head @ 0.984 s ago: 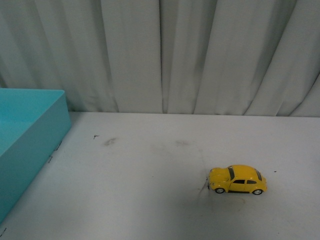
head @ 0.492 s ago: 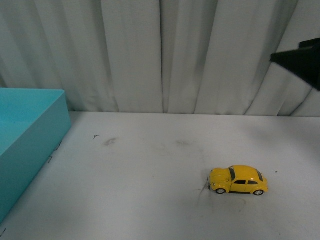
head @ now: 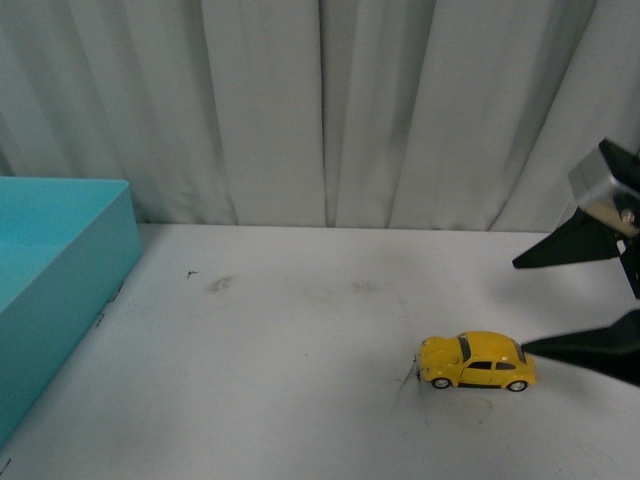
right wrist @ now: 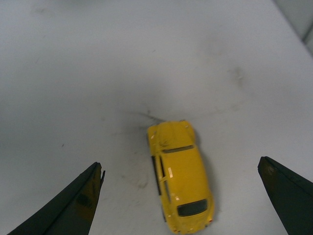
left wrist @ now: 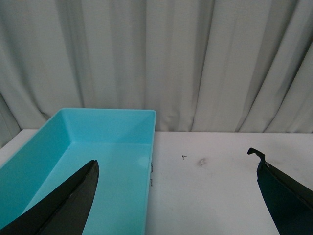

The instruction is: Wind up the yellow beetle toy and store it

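While our right gripper [head: 519,306] shows at 3 o'clock in the front view, cut off by the frame edge, its fingers stand spread wide. The lower tip is just beside the tail of the yellow beetle toy [head: 477,361]; we cannot tell if it touches. The toy sits on the white table [head: 300,330] at 4 o'clock. Our left gripper [left wrist: 172,156], also spread, shows only in its own wrist view, near the teal bin [left wrist: 107,147].

Backdrop: pleated off-white curtain [head: 320,110], hanging in vertical folds across the full width behind the table.
Surface: white table [head: 300,400], matte, its far edge meeting the curtain.
Surface condition: faint grey smudges [head: 220,284], a few small dark scuffs.
Light: soft and even; shadows weak.
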